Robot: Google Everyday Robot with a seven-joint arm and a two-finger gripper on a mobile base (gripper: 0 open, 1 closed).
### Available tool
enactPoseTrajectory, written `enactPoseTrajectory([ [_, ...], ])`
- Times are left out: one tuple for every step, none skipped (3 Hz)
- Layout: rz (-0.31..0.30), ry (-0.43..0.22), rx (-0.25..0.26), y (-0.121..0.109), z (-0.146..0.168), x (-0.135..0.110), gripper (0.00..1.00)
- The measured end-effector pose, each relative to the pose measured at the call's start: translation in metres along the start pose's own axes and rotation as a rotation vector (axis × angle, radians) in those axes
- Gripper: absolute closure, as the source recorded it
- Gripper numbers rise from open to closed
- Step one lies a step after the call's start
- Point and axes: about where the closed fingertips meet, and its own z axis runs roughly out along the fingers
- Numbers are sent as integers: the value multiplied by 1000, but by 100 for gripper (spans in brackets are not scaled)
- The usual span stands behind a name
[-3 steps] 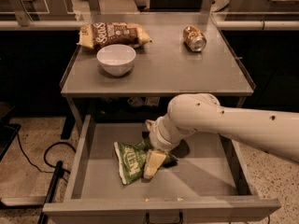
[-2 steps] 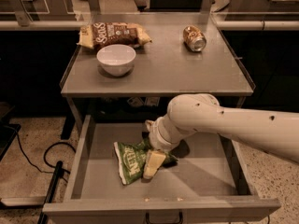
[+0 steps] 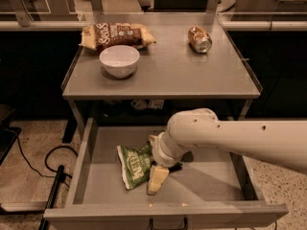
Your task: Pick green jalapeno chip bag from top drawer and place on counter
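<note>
We see the green chip bag [image 3: 135, 166] flat in the open drawer [image 3: 211, 176], long axis left-to-right, with our gripper [image 3: 154, 159] spread along its arm-side edge.

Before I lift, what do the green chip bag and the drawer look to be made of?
The green jalapeno chip bag looks like thin glossy plastic film: creased, with bright highlights. The top drawer is likely matte grey sheet metal: flat, with folded low walls. The gripper sits in the drawer at the bag's edge.
</note>
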Motion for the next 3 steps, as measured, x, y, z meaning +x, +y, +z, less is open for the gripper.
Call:
enactPoseTrajectory([
  [17, -6, -8, 6, 17, 9, 18],
  [17, -7, -8, 6, 18, 9, 41],
  [17, -7, -8, 6, 18, 9, 66],
])
